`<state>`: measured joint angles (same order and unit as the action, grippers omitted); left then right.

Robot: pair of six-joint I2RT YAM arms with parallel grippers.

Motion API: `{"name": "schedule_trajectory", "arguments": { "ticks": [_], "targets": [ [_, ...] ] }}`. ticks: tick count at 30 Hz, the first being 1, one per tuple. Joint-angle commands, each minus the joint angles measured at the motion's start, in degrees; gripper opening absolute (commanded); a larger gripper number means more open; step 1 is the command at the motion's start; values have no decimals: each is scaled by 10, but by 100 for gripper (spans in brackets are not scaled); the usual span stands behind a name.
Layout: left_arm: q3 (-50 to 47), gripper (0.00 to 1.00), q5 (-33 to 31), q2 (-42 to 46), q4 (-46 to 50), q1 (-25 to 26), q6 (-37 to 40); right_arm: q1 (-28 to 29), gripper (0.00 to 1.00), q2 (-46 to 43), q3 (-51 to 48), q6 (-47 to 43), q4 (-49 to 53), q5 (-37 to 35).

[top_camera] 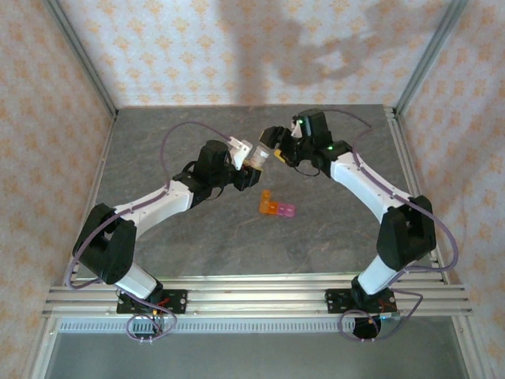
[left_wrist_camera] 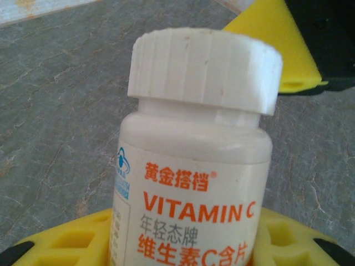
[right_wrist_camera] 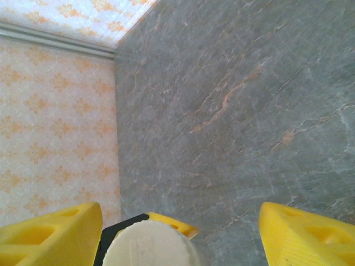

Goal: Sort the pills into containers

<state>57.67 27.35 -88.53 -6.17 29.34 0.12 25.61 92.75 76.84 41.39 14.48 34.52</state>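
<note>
Tabletop (top_camera: 197,237), grey and veined like stone, spreads under me, closed in by walls (top_camera: 47,95) papered with an orange pattern. On it my left arm (top_camera: 150,209) and my right arm (top_camera: 363,181) bend inward from their bases at the near edge, so the two wrists come close together over the far middle of the surface.

My left gripper (top_camera: 254,166) is clenched on a white bottle (left_wrist_camera: 194,183). It stands up between the yellow fingers (left_wrist_camera: 72,244) and is lifted clear of the table. Its label reads VITAMIN C in orange letters, with a blue mark at its left edge.

My right gripper (right_wrist_camera: 183,244) is released, its jaws spread on either side of the bottle's top. One yellow finger sits just beside it and the other stands well apart. I cannot tell whether either pad touches.

The containers (top_camera: 276,209) lie flat on the table between my two arms, nearer my bases than the grippers and apart from both. The strip runs from orange at its left end to pink at its right. Whether its cells are open or filled is too small to tell.

Smallest, the ribbed white cap (left_wrist_camera: 205,66) sits on the bottle's neck.
</note>
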Motion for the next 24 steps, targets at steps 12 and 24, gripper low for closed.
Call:
{"name": "schedule_trajectory", "arguments": {
  "ticks": [12, 24],
  "targets": [
    [28, 0, -14, -13, -2, 10, 8, 19, 42, 4, -20, -17, -23, 17],
    [24, 0, 137, 5, -65, -10, -87, -29, 38, 7, -51, -204, -139, 210]
  ]
}}
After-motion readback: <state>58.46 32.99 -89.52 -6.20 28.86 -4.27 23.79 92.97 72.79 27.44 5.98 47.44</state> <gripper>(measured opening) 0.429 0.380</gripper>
